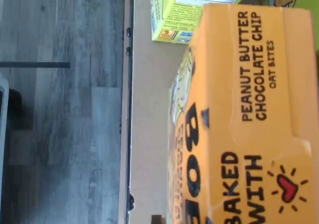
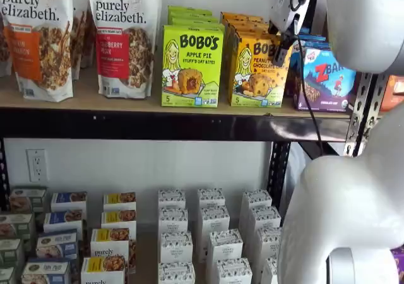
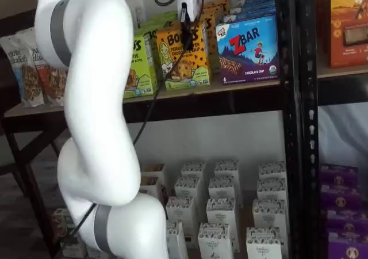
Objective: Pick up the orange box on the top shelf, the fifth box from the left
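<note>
Orange Bobo's Peanut Butter Chocolate Chip box [image 2: 255, 71] stands front-facing on the top shelf [image 2: 158, 125], my end effector [image 2: 282, 50] above it; grip state unclear.

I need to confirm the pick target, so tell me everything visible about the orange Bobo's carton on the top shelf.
The yellow-orange cardboard Bobo's carton stands upright at the front of the tan wooden top shelf, more orange cartons lined behind it. Its face shows a cartoon girl, an oat bite and a "5"; the wrist view reads "PEANUT BUTTER CHOCOLATE CHIP OAT BITES" and "BAKED WITH" a red heart. A lime-green Apple Pie box stands on one side, a blue-purple ZBar box on the other. The gripper hangs at its upper corner.
</note>
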You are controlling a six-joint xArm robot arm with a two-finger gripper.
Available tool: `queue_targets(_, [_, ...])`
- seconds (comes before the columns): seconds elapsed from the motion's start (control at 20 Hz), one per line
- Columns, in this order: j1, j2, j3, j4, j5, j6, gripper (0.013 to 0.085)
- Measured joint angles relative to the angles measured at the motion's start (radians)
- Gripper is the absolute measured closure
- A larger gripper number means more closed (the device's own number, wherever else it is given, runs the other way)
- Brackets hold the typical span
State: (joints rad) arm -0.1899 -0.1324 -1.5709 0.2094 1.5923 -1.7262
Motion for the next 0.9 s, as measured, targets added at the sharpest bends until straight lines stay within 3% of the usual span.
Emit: queue_targets(0.9, [-0.005,0.000,-0.009,0.002,0.009,-0.003,0.0370])
